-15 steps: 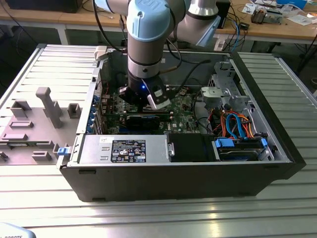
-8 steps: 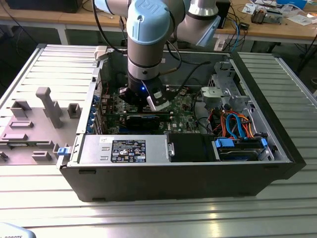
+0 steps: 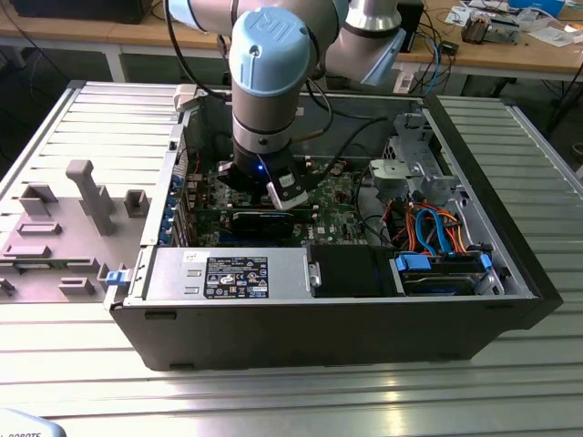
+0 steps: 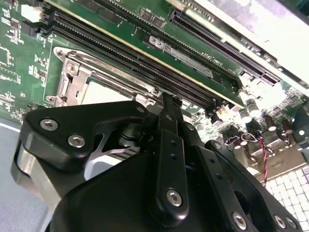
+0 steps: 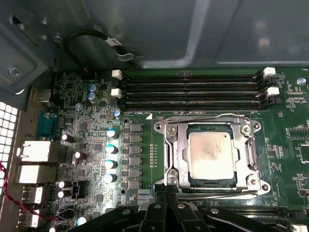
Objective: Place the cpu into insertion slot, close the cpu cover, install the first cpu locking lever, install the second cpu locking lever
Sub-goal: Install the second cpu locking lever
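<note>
First wrist view: cpu [image 5: 211, 155] seated in slot, cover [image 5: 175, 153] down around it. Gripper [image 5: 166, 193] pressed together, just beside cover edge, apparently on lever. Risk: tip slips off thin lever, scrapes board. Lever hook hidden under fingers [image 5: 159, 195]; latch state unclear.

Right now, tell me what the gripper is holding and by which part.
It cannot be told. The gripper sits low at the edge of the cpu cover, which lies closed over the cpu, but its fingertips are hidden in both wrist views.
</note>
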Controlling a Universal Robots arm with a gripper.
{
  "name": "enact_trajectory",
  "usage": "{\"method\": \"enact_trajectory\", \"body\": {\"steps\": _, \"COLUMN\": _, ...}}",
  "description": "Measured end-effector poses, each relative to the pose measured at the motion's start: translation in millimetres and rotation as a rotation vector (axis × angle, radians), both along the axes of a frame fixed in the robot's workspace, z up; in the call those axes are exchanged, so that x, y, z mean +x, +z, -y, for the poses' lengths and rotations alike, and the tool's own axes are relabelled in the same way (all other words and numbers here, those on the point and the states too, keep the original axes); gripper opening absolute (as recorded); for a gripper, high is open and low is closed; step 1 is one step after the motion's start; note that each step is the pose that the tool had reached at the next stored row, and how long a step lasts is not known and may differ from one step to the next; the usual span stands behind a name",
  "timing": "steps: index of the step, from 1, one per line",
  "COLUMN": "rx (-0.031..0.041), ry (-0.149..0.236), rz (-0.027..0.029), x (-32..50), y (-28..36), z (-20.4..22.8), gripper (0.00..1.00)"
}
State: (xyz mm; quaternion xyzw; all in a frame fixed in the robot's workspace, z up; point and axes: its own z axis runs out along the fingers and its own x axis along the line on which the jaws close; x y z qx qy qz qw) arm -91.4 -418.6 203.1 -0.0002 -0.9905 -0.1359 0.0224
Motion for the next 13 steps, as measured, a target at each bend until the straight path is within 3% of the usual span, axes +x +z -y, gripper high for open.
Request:
{"method": "enact_trajectory", "body": {"steps": 4, "rx": 0.0073, "ry": 0.0, "rz": -0.0005, "x": -0.1, "y": -4.0, "z": 0.1, "gripper": 0.11}}
{"method": "enact_trajectory", "body": {"steps": 8, "rx": 0.0193, "ry": 0.0, "rz": -0.0007, "x": -1.2, "y": -5.5, "z": 0.0, "gripper": 0.11}}
{"method": "enact_trajectory", "body": {"steps": 13, "rx": 0.0224, "ry": 0.0, "rz": -0.0006, "x": -3.1, "y": -5.6, "z": 0.0, "gripper": 0.11}}
